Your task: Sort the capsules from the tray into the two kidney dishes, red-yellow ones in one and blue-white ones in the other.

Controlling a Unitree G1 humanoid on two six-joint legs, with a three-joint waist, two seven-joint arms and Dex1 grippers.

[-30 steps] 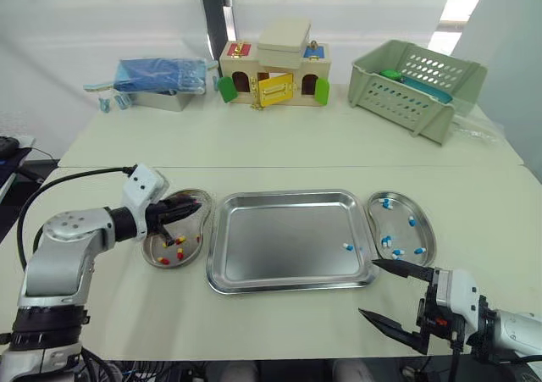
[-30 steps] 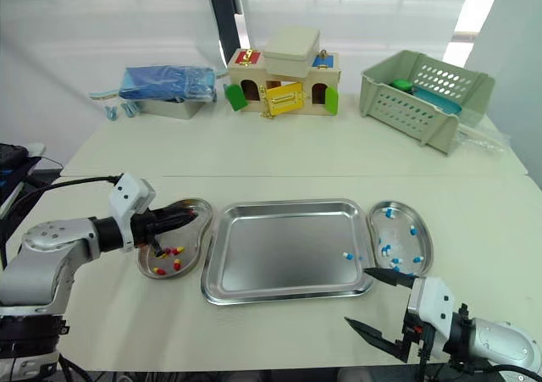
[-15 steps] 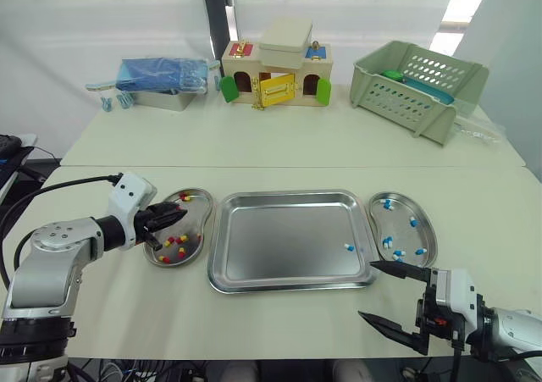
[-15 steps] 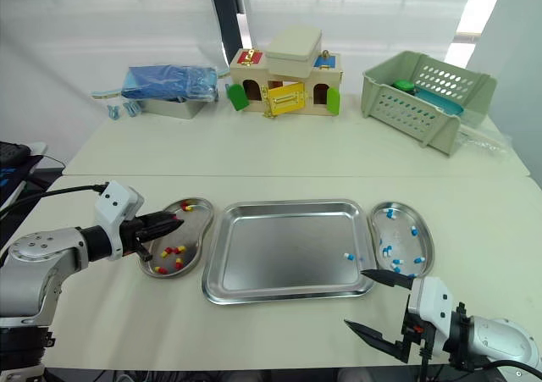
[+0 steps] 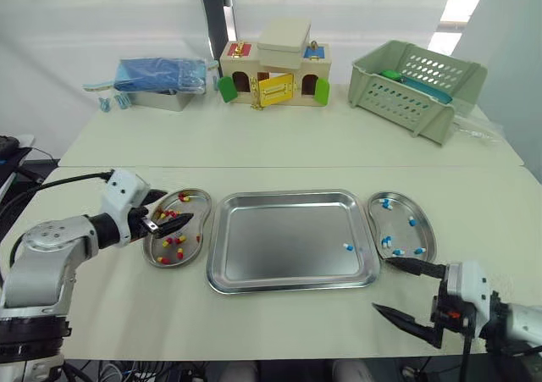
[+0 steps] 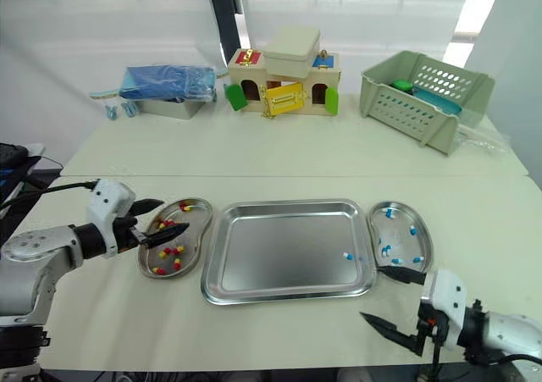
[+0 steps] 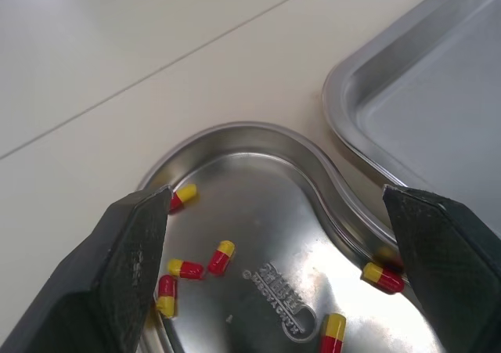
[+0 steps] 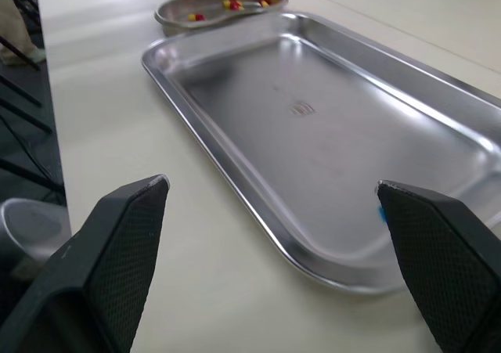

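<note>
My left gripper (image 5: pixel 174 211) is open over the left kidney dish (image 5: pixel 149 256), nothing between its fingers. Several red-yellow capsules (image 5: pixel 174 241) lie in that dish, and the left wrist view shows them (image 7: pixel 221 257) under the spread fingers (image 7: pixel 129 267). The steel tray (image 5: pixel 279 242) in the middle holds one blue-white capsule (image 5: pixel 348 247) near its right wall. The right kidney dish (image 5: pixel 431 240) holds several blue-white capsules (image 5: pixel 387 240). My right gripper (image 5: pixel 381 285) is open and empty, low over the table at the tray's front right corner.
At the back of the table stand a toy house box (image 5: pixel 275 73), a green slatted basket (image 5: pixel 415 85) and a blue packet on a metal box (image 5: pixel 161 81). Bare table lies in front of the tray (image 5: pixel 279 323).
My left gripper has gone from shut to open over the left dish and drawn back a little to the left. The right gripper has shifted slightly to the right.
</note>
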